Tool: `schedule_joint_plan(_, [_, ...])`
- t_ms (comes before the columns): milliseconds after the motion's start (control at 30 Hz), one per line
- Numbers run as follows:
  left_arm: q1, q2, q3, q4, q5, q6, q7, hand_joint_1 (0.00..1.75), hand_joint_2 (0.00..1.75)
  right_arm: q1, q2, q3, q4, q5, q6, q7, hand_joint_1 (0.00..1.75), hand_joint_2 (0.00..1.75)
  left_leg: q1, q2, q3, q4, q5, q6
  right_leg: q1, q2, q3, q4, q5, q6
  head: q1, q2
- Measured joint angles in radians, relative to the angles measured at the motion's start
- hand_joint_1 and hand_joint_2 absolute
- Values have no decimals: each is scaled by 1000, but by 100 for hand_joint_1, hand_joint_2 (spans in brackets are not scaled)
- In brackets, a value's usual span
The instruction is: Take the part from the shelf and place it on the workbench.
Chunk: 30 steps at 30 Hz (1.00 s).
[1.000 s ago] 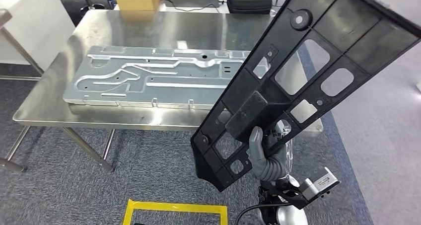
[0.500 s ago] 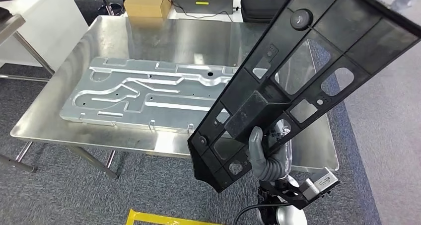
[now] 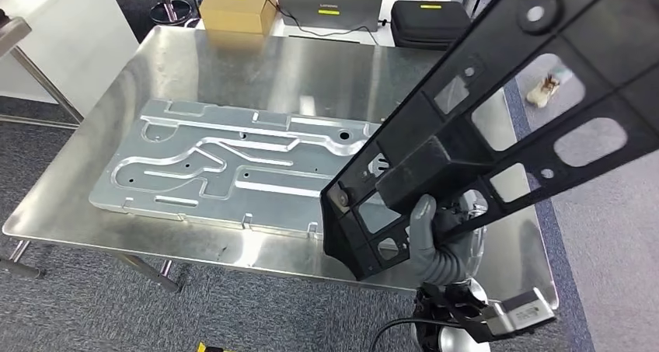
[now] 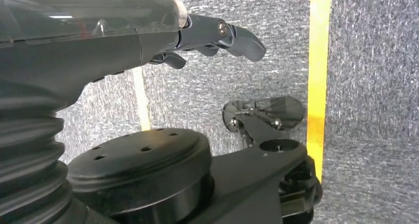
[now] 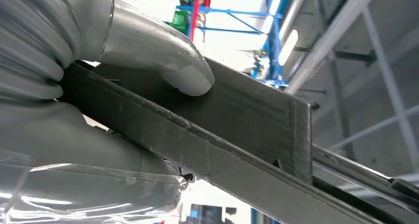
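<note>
One hand, the right hand (image 3: 429,235), grips the black part (image 3: 497,127) near its lower end, thumb (image 5: 163,61) pressed on a rib, and holds it tilted above the near right corner of the worktop (image 3: 233,64). Left hand (image 4: 217,36) hangs with fingers loosely curled, holding nothing. Farther on the worktop lies a grey metal panel (image 3: 233,165), and beyond it a cardboard box (image 3: 237,4).

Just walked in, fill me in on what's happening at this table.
The robot's right hand grips a long black plastic frame panel with cut-out windows, holding it tilted above the near right part of the stainless steel workbench. A large silver stamped metal plate lies flat on the bench. The left hand hangs over grey carpet, holding nothing.
</note>
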<state>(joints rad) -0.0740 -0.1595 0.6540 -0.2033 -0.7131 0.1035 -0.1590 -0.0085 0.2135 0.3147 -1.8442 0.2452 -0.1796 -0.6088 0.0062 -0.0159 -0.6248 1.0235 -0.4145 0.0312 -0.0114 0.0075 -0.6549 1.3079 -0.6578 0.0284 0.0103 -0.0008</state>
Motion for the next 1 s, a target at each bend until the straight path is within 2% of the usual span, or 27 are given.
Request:
schedule_joint_plan(33, [1,0,1,0,0,-2,0,0,175,-1,0,0,-10,2,-5,-4,175,175,0,-2,11,0,-7,-1,-1,-1,-2,-31,43,0,0,0])
schedule_joint_plan(100, [1,0,3,0,1,-14,3,0,175,-6,-1,0,-37,10,-17,-14,175,175,0,-5,30,1,-18,-6,-2,-1,29,-155,144,-4,0,0])
schedule_joint_plan(133, [-1,0,6,0,5,-23,6,0,175,-10,-1,0,-55,16,-26,-20,175,175,-1,-7,33,2,-21,-9,1,0,43,-210,180,-7,0,0])
schedule_joint_plan(167, [-3,0,10,0,9,-34,10,0,175,-15,-1,0,-74,24,-35,-24,175,175,-2,-9,33,3,-23,-14,3,1,51,-247,200,-11,0,0])
schedule_joint_plan(200, [-6,1,15,0,15,-45,15,0,175,-18,-2,0,-93,30,-43,-28,175,175,-3,-10,31,3,-22,-18,5,3,52,-261,204,-15,-1,0])
schedule_joint_plan(267, [-10,2,24,0,25,-58,19,0,175,-22,-2,-1,-117,36,-53,-31,175,175,-4,-11,27,2,-21,-28,6,4,48,-268,207,-25,-2,0])
schedule_joint_plan(300, [-11,3,29,0,29,-63,21,0,175,-24,-2,-1,-126,38,-57,-31,175,175,-3,-9,25,5,-28,-33,4,3,48,-272,211,-31,-2,0])
schedule_joint_plan(333, [-12,4,33,0,32,-66,23,0,175,-26,-2,-2,-133,40,-58,-31,175,175,-3,-5,19,23,-46,-37,2,2,47,-276,215,-38,-3,0])
schedule_joint_plan(367, [-14,4,38,0,34,-69,24,0,175,-28,-2,-2,-139,43,-58,-31,175,175,-2,-2,7,60,-77,-40,1,0,45,-279,219,-44,-4,0])
schedule_joint_plan(433, [-16,5,44,0,35,-73,27,0,175,-31,-2,-3,-147,48,-58,-30,175,175,-1,4,-34,181,-155,-43,3,-5,39,-280,224,-54,-7,0])
schedule_joint_plan(467, [-17,5,47,0,35,-73,27,0,175,-32,-2,-3,-148,50,-57,-30,175,175,0,5,-50,236,-183,-44,5,-7,35,-279,227,-56,-7,0])
schedule_joint_plan(500, [-18,5,49,0,34,-71,25,0,175,-32,-2,-3,-148,52,-57,-29,175,175,0,5,-54,265,-192,-43,7,-9,30,-279,229,-58,-7,0])
schedule_joint_plan(533, [-19,5,50,0,33,-67,21,0,175,-33,-2,-4,-148,55,-57,-29,175,175,0,6,-40,255,-183,-41,9,-10,25,-278,231,-59,-7,0])
schedule_joint_plan(567, [-19,5,51,0,31,-62,17,0,175,-34,-2,-4,-148,59,-57,-29,175,175,-1,6,-8,211,-160,-38,11,-10,22,-277,234,-58,-7,0])
schedule_joint_plan(633, [-23,6,52,0,27,-53,9,0,175,-39,-2,-4,-148,67,-57,-29,175,175,-4,10,78,72,-116,-28,15,-10,17,-273,240,-55,-7,0])
schedule_joint_plan(667, [-26,6,52,0,25,-51,6,0,175,-42,-2,-4,-148,73,-59,-27,175,175,-7,11,105,22,-106,-24,17,-11,15,-272,243,-51,-6,0])
schedule_joint_plan(700, [-29,7,53,0,23,-48,5,0,175,-45,-2,-4,-148,81,-63,-25,175,175,-9,13,118,-6,-103,-20,17,-11,14,-271,246,-45,-6,0])
schedule_joint_plan(800, [-29,6,56,0,19,-41,0,0,175,-53,-4,-4,-147,125,-85,-8,175,175,-10,13,117,-20,-90,-10,14,-11,11,-270,253,-27,-7,0])
schedule_joint_plan(833, [-28,6,58,0,19,-39,-1,0,175,-55,-5,-5,-146,148,-96,0,175,175,-8,14,117,-24,-82,-5,13,-10,4,-256,242,-22,-6,0])
schedule_joint_plan(867, [-28,5,59,0,18,-39,-2,0,175,-59,-6,-7,-145,174,-109,8,175,175,-5,15,115,-29,-74,-1,12,-9,-10,-224,218,-16,-5,0])
schedule_joint_plan(933, [-28,4,60,0,18,-38,-3,0,175,-67,-12,-13,-137,232,-138,25,175,175,-3,17,107,-29,-65,4,6,-8,-59,-108,145,-5,-3,0])
schedule_joint_plan(967, [-27,3,60,0,18,-38,-3,0,175,-70,-16,-17,-131,259,-152,31,175,175,-3,17,102,-29,-63,4,2,-8,-83,-48,118,0,-3,0])
schedule_joint_plan(1000, [-25,3,61,0,19,-38,-4,0,175,-73,-21,-21,-124,286,-166,40,175,175,-2,17,99,-28,-62,3,-1,-8,-95,-11,107,4,-3,0])
